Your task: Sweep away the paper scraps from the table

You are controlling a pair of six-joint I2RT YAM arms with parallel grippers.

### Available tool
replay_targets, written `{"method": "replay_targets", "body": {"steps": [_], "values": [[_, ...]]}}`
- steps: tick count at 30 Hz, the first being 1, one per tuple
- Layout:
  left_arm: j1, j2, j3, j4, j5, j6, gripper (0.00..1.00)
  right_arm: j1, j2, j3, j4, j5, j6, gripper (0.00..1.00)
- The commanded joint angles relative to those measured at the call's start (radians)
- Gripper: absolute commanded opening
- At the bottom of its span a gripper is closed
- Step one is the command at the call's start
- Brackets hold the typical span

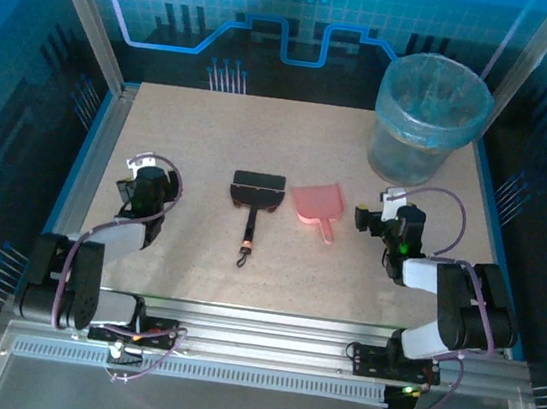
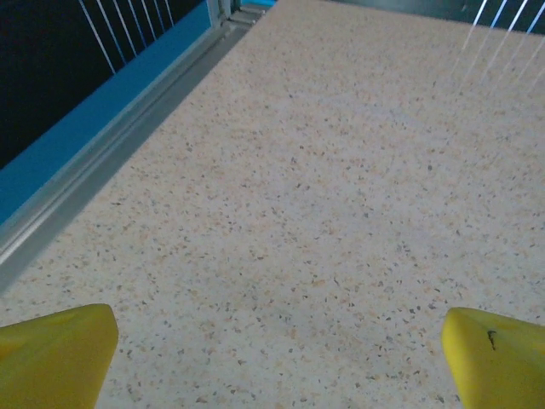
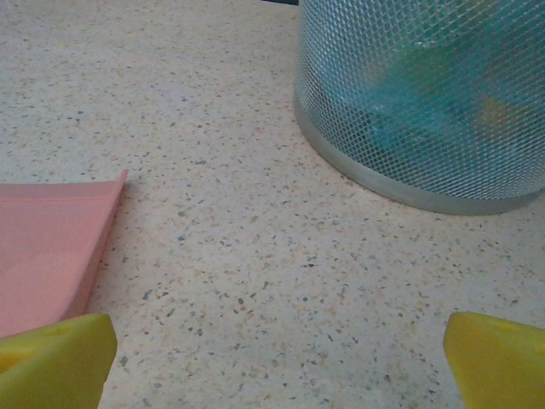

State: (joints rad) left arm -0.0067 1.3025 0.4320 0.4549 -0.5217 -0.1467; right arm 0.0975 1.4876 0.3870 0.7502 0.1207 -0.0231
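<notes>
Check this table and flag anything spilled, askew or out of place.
Nothing stands out. The black brush and pink dustpan lie flat side by side in the middle, the lined mesh bin stands upright at the far right corner, and the table looks undamaged.

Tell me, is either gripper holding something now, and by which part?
Nothing is held. The left gripper and the right gripper are both open above the table; the brush and the pink dustpan lie free on it.
</notes>
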Motion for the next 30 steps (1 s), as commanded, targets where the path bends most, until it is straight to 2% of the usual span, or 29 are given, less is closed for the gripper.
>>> {"method": "replay_targets", "body": {"steps": [1,3,6,11,16,20,22,24,30], "values": [[0.013,-0.044,-0.025,-0.003,0.016,0.029,0.99,0.006,0.014,0.018,0.055,0.050,0.006,1.00],[0.016,-0.033,-0.038,0.061,0.032,0.033,0.99,0.005,0.014,0.018,0.056,0.052,0.005,1.00],[0.017,-0.009,-0.068,0.179,0.160,0.065,0.99,0.006,0.014,0.019,0.054,0.051,0.005,1.00],[0.014,0.106,-0.047,0.323,0.243,0.059,0.99,0.003,0.015,0.023,0.049,0.045,0.006,1.00],[-0.049,0.253,-0.068,0.516,0.247,0.150,0.99,0.001,0.015,0.023,0.047,0.042,0.007,1.00],[-0.079,0.250,-0.090,0.549,0.198,0.163,0.99,0.002,0.016,0.024,0.047,0.041,0.007,1.00],[-0.065,0.257,-0.069,0.517,0.200,0.146,0.99,-0.005,0.017,0.030,0.037,0.033,0.012,1.00],[-0.025,0.242,-0.059,0.472,0.254,0.108,0.99,-0.033,0.016,0.040,0.016,-0.003,0.031,1.00],[-0.035,0.247,-0.064,0.489,0.237,0.124,0.99,-0.037,0.017,0.040,0.017,-0.009,0.032,1.00]]}}
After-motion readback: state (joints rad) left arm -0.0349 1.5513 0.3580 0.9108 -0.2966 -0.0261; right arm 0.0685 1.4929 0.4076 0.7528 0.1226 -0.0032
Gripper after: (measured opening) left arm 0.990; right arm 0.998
